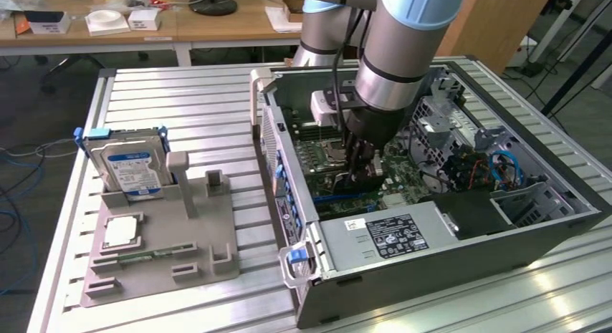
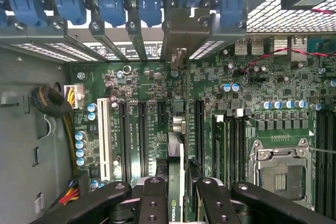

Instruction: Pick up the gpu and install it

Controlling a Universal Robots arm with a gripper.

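- Gripping the gpu (image 2: 176, 156), your claw (image 2: 178, 184) is closed on the card. In the wrist view its black fingers (image 2: 152, 200) press on either side of the thin board, which you see edge-on with a green strip between them.
- You have the gpu upright inside the open computer case (image 1: 535, 240), above the motherboard (image 2: 142, 87). It lies in line with the long black expansion slots (image 2: 140, 135) and runs toward the rear wall of the case.
- Its silver end bracket (image 2: 184, 30) sits at the rear slot openings, among the blue retaining clips (image 2: 111, 6).
- You cannot tell from either view whether the card's lower edge touches a slot.
- In the exterior view your arm (image 1: 406, 54) reaches down into the case, with the claw low over the board.
- The CPU socket (image 2: 278, 174), with its metal frame, lies on the board near the claw.
- The case lies on its side on the slatted metal counter (image 1: 172, 104), with the grey power supply (image 1: 388, 236) at its near end.
- On the exterior view's left, well apart from the case, a grey holder (image 1: 163, 272) carries a blue-labelled hard drive (image 1: 129, 168) standing upright and a square silver CPU chip (image 1: 122, 233) lying flat.
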